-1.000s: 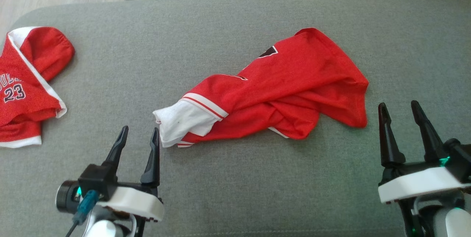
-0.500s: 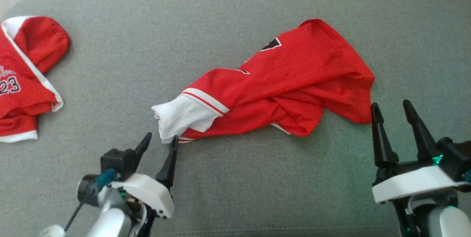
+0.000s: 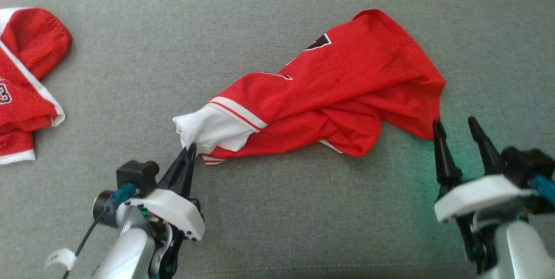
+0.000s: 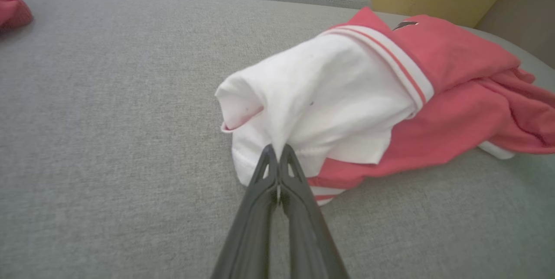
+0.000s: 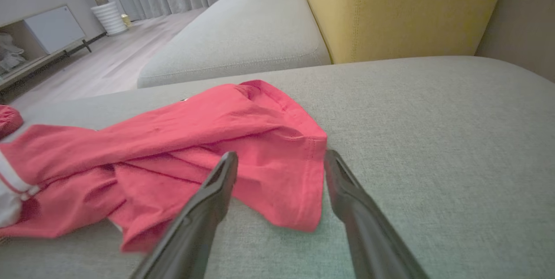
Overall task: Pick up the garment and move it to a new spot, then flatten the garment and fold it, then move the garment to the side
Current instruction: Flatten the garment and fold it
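Note:
The garment (image 3: 329,92) is a red jersey with a white sleeve end, lying crumpled across the middle of the grey sofa cushion (image 3: 277,209). My left gripper (image 3: 189,149) is shut on the white end of the garment (image 4: 312,97), its two dark fingers (image 4: 264,175) pressed together with white cloth pinched at the tips. My right gripper (image 3: 453,124) stands open at the garment's right red corner (image 5: 299,175), one finger (image 5: 217,183) over the cloth and the other beside its hem.
A second red jersey (image 3: 24,92) with white trim and a number lies at the cushion's far left. A yellow back cushion (image 5: 403,6) and another grey seat (image 5: 243,36) stand behind. Bare grey cushion lies in front of the garment.
My left gripper moved down to the white end and shut on it. My right gripper crept up to the red corner, still open. The camera tilted down a little.

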